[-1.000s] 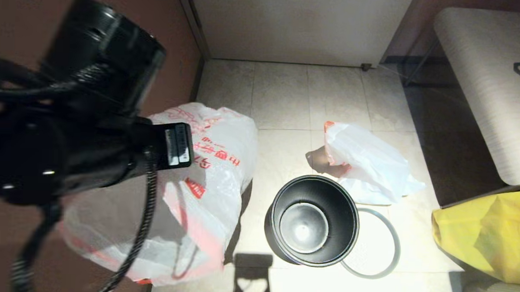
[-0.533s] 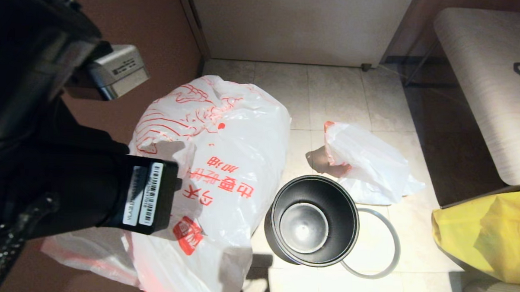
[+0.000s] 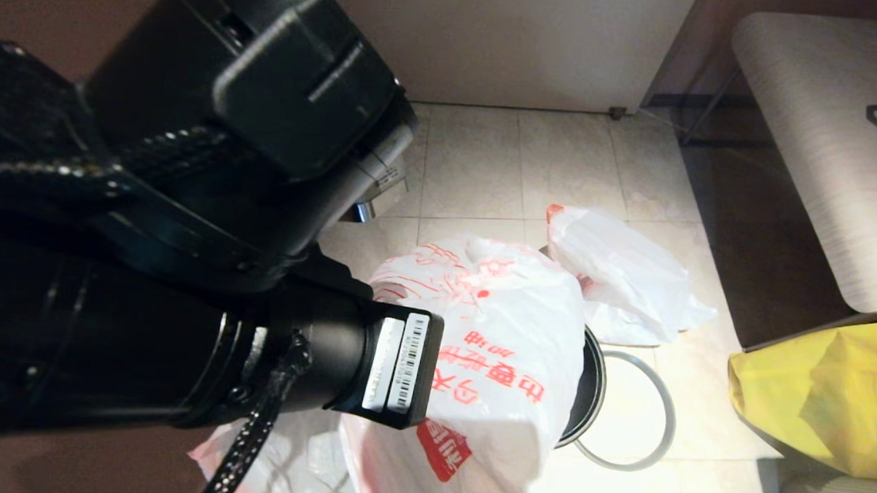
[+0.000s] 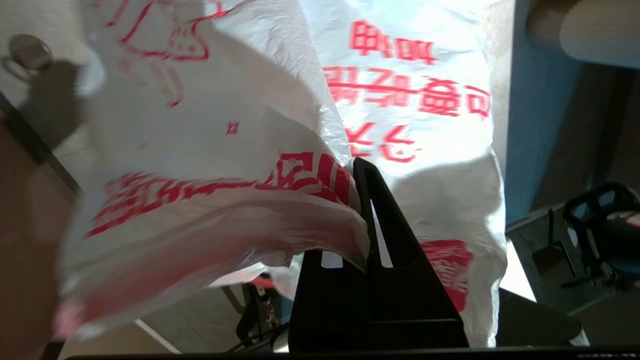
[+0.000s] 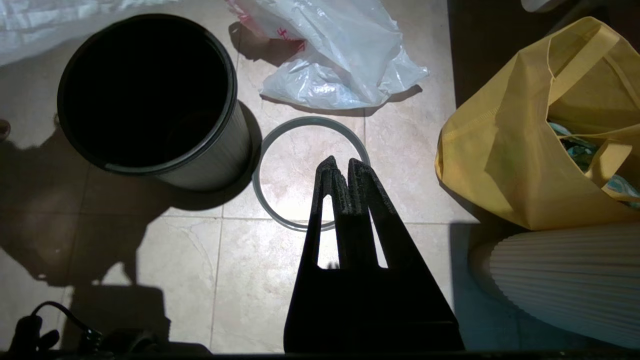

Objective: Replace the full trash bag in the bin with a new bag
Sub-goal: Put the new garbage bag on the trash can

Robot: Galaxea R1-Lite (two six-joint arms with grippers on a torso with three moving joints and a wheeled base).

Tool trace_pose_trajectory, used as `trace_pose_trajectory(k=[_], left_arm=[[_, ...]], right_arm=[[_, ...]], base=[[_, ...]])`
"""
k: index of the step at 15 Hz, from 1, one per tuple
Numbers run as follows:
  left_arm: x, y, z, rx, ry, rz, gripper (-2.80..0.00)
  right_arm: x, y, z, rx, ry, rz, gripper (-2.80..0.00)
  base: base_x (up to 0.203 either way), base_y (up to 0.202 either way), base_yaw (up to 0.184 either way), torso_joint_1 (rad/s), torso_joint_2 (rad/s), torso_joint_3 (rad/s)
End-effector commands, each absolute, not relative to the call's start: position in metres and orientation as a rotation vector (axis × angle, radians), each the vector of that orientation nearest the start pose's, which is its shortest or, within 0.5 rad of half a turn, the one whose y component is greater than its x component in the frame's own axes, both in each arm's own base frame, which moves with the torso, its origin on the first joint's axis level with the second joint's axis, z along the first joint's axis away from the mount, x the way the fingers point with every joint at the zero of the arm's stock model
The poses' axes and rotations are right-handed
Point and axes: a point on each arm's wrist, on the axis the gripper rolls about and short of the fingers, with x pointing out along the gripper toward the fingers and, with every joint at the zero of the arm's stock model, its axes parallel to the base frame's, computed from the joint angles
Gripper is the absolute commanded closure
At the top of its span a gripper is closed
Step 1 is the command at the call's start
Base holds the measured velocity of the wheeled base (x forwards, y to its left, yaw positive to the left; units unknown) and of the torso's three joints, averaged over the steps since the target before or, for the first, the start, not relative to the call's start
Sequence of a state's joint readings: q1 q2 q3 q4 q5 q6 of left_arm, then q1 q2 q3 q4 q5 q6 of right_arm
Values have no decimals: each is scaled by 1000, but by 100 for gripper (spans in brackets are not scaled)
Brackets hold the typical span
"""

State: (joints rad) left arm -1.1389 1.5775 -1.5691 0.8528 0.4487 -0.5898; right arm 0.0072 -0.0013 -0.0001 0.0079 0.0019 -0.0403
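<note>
Plastic printed with a red line drawing and red characters, the new bag (image 3: 493, 350), hangs from the left tool (image 4: 364, 200), whose fingers are pressed together on a gathered fold of it. In the head view the bag drapes in front of the black bin (image 5: 150, 95), covering most of its mouth. The grey hoop (image 5: 310, 172) lies flat on the floor tiles, touching the bin's side. Beyond the bin, the full trash bag (image 3: 620, 278) lies crumpled on the floor. The right tool (image 5: 342, 167) hangs over the hoop, fingers together and holding nothing. A yellow bag (image 5: 540, 130) stands nearby.
</note>
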Motion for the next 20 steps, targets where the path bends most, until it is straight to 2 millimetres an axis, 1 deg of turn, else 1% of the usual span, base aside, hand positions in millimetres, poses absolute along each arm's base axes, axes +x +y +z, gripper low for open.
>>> trace_pose_trajectory(k=[1, 2, 3, 4, 6, 8, 9, 10, 11, 12, 14, 15, 17, 18, 19, 20], left_arm=[[104, -220, 298, 78, 787, -483, 0], [102, -217, 301, 79, 792, -522, 0], [100, -215, 302, 96, 806, -567, 0], [99, -214, 297, 109, 838, -595, 0], [100, -218, 285, 140, 889, -609, 0], [103, -226, 274, 164, 916, -602, 0], [106, -232, 263, 181, 933, -590, 0], [109, -236, 255, 192, 945, -579, 0], [115, -242, 244, 203, 957, -558, 0], [126, -247, 236, 186, 946, -528, 0], [149, -253, 221, 152, 910, -453, 0], [162, -256, 211, 125, 888, -422, 0], [183, -264, 196, 54, 823, -397, 0], [195, -265, 192, 19, 770, -363, 0], [203, -263, 190, 6, 742, -330, 0], [206, -261, 187, 11, 745, -315, 0]], right_arm=[[-23, 0, 78, -69, 17, 17, 0], [-24, 0, 87, -73, 14, 19, 0], [-24, 0, 102, -72, 16, 25, 0], [-20, 0, 118, -66, 39, 35, 0], [-2, 1, 153, -67, 115, 72, 0], [29, 3, 184, -76, 206, 119, 0], [51, 4, 198, -79, 263, 146, 0], [71, 5, 207, -79, 311, 166, 0], [97, 7, 214, -77, 370, 186, 0], [125, 10, 218, -61, 429, 206, 0], [176, 21, 222, 22, 520, 239, 0], [201, 29, 219, 76, 563, 250, 0], [246, 47, 200, 161, 633, 265, 0], [266, 57, 183, 190, 670, 271, 0], [281, 67, 168, 210, 706, 278, 0], [293, 76, 154, 223, 737, 288, 0]], base=[[0, 0, 0, 0, 0, 0], [0, 0, 0, 0, 0, 0], [0, 0, 0, 0, 0, 0], [0, 0, 0, 0, 0, 0], [0, 0, 0, 0, 0, 0], [0, 0, 0, 0, 0, 0], [0, 0, 0, 0, 0, 0], [0, 0, 0, 0, 0, 0], [0, 0, 0, 0, 0, 0], [0, 0, 0, 0, 0, 0], [0, 0, 0, 0, 0, 0], [0, 0, 0, 0, 0, 0], [0, 0, 0, 0, 0, 0], [0, 0, 0, 0, 0, 0], [0, 0, 0, 0, 0, 0], [0, 0, 0, 0, 0, 0]])
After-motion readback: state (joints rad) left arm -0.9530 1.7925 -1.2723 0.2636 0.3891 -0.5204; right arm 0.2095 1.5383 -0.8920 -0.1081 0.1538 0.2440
